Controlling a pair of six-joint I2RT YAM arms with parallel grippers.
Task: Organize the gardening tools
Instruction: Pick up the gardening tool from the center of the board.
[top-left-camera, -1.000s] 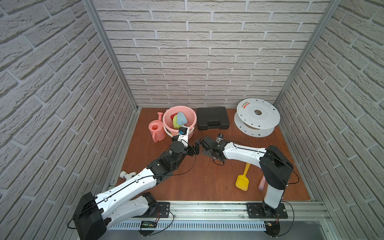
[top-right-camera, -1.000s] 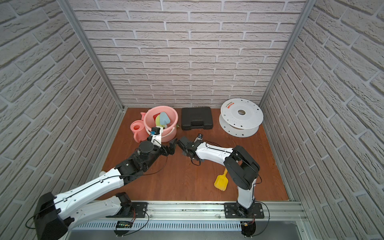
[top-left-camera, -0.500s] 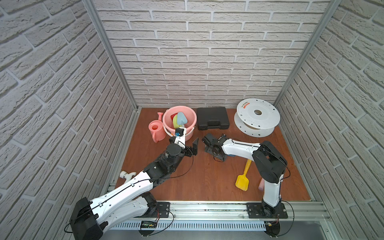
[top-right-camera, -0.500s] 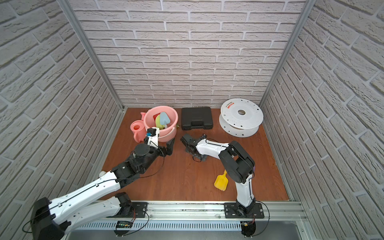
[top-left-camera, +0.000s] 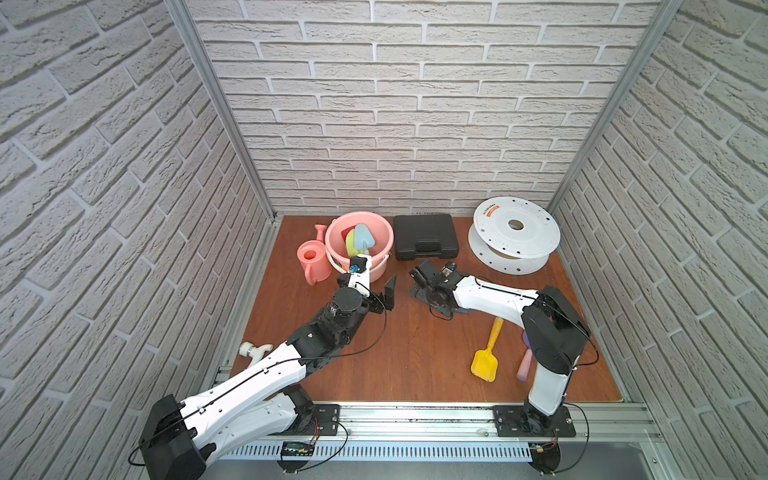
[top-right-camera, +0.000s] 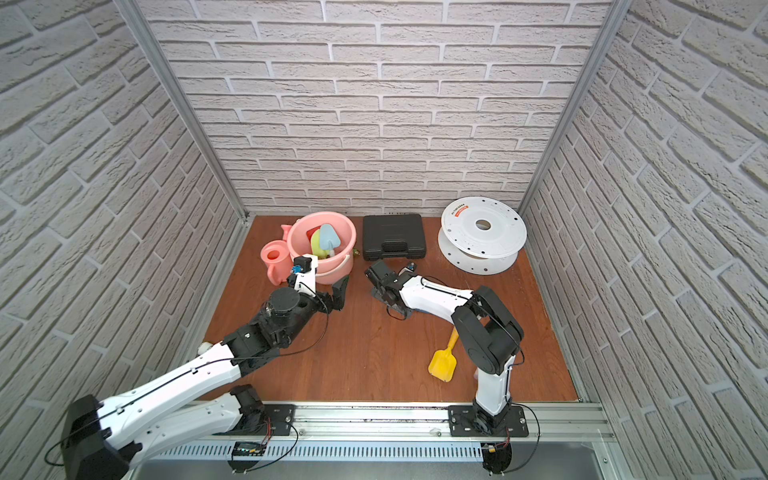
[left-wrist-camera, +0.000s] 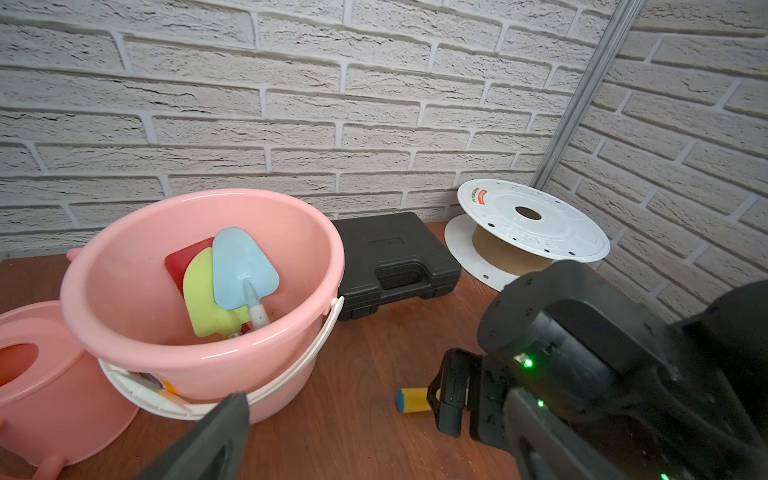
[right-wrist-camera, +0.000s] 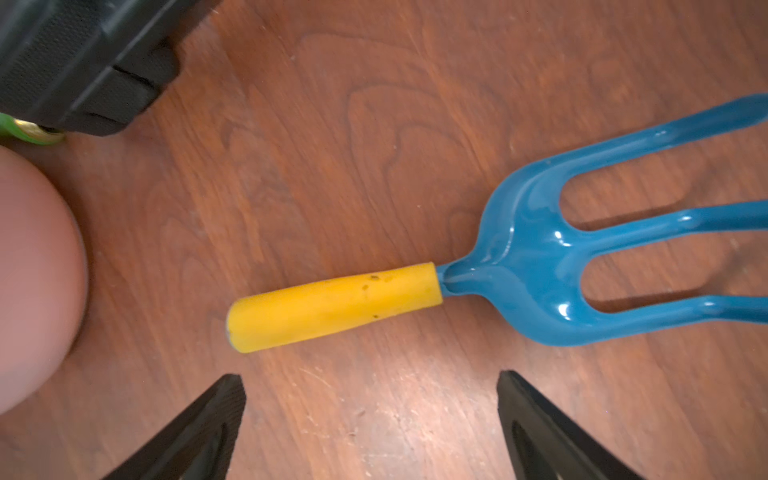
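Note:
A blue rake (right-wrist-camera: 536, 270) with a yellow handle (right-wrist-camera: 332, 307) lies flat on the wooden floor. My right gripper (right-wrist-camera: 370, 380) hangs open just short of that handle, holding nothing; both top views show it (top-left-camera: 419, 282) (top-right-camera: 374, 278) in front of the black case. My left gripper (top-left-camera: 368, 286) (left-wrist-camera: 376, 419) is open and empty beside the pink bucket (top-left-camera: 376, 226) (left-wrist-camera: 124, 266), which holds a pale blue trowel (left-wrist-camera: 241, 270), a yellow-green spade (left-wrist-camera: 199, 299) and a red one (left-wrist-camera: 183, 259). The pink watering can (top-left-camera: 311, 259) stands left of the bucket. A yellow spade (top-left-camera: 485, 361) lies near the right arm.
The black case (top-left-camera: 426, 237) and the white reel (top-left-camera: 515, 232) stand along the back wall. A purple-and-pink tool (top-left-camera: 524, 365) pokes out from under the right arm. A small green piece (right-wrist-camera: 25, 133) lies between bucket and case. A white fitting (top-left-camera: 253, 351) lies at the left edge.
A second ago the two grippers stood almost tip to tip. They have drawn slightly apart, the right one shifting toward the black case. Both stay open.

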